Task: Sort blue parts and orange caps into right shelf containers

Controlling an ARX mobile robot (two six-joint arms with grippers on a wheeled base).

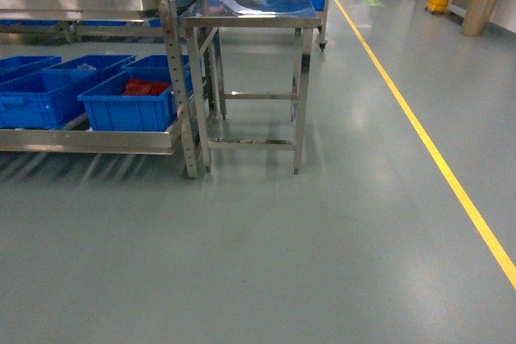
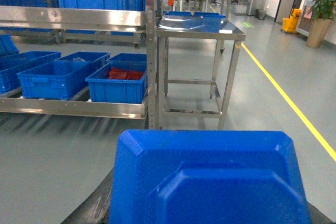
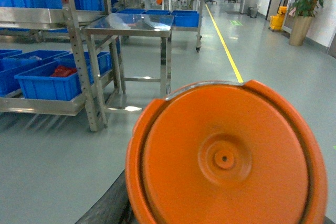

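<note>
Shelf (image 1: 89, 138) on the left holds blue containers (image 1: 129, 106). Blue part (image 2: 210, 179) fills the left wrist view, orange cap (image 3: 226, 161) the right; both appear carried, undelivered. Grippers barely show, but each grips its object

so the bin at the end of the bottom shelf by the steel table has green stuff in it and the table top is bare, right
Not quite. The contents are red, not green: the head view shows red items in the end bin on the bottom shelf, next to the steel table. The table top does look bare.
</note>
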